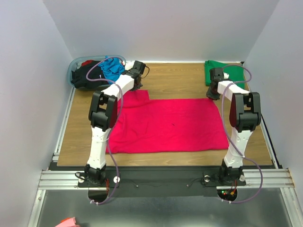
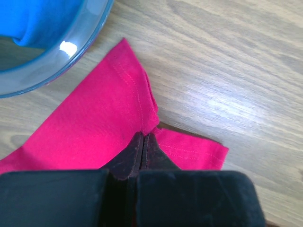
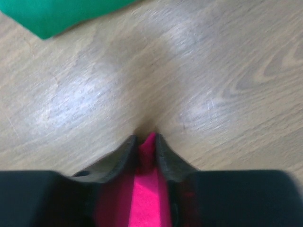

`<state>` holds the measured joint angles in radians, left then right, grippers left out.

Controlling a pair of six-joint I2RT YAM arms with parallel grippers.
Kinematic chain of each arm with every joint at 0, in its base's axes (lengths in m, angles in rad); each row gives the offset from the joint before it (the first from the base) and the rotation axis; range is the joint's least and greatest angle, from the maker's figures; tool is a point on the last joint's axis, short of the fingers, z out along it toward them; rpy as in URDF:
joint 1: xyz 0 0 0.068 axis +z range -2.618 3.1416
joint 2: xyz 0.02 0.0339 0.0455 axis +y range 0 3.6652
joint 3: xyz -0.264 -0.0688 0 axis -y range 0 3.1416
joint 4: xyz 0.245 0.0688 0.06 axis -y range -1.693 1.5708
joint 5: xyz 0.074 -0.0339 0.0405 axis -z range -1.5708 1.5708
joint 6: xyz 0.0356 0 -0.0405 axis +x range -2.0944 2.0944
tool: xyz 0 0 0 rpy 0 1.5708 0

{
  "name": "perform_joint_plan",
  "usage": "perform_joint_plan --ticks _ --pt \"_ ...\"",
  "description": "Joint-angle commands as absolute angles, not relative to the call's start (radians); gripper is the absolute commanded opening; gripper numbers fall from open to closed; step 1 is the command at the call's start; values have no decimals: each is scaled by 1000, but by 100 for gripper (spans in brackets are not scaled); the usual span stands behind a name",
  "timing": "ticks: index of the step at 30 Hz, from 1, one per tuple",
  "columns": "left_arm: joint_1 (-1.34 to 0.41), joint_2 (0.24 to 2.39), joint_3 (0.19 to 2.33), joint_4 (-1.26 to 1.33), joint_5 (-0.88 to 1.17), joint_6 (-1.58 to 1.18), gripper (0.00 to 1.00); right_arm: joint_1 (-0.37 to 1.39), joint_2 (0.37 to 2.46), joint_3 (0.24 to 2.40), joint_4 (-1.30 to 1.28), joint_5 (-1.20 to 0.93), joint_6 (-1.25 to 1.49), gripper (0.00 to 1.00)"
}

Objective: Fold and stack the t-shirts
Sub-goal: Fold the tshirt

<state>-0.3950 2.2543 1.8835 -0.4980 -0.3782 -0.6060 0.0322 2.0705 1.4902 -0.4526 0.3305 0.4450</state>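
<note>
A magenta-red t-shirt [image 1: 165,125] lies spread flat across the middle of the table. My left gripper [image 1: 137,86] is at its far left sleeve, shut on a pinch of the hem [image 2: 143,135]. At the shirt's far right corner my right gripper [image 1: 214,96] stands low over the wood. Its fingers are drawn in on a fold of the magenta cloth [image 3: 147,142]. A green t-shirt [image 1: 222,71] lies folded at the back right; its corner [image 3: 57,14] shows in the right wrist view. The black t-shirt [image 1: 87,78] and the turquoise t-shirt [image 1: 112,70] sit bunched in the tub.
A translucent bluish plastic tub [image 1: 75,66] stands at the back left corner, its rim [image 2: 71,52] close beside the held sleeve. White walls close in the table at the back and both sides. A metal rail runs along the near edge.
</note>
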Motion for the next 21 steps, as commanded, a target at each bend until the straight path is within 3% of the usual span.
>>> perform_joint_plan --ticks 1,3,8,21 --pt "-408 2151 1847 -466 -411 -584 0 43 2013 1471 -453 373 451 23" --pt "-410 2138 1838 -459 -410 -586 0 43 2011 1468 -453 379 451 22" --pt "-419 2108 1807 -459 -419 -584 0 46 1993 1457 -451 397 457 0" --pt "-469 1865 1461 -431 -489 -710 0 61 1826 1327 -451 367 460 0"
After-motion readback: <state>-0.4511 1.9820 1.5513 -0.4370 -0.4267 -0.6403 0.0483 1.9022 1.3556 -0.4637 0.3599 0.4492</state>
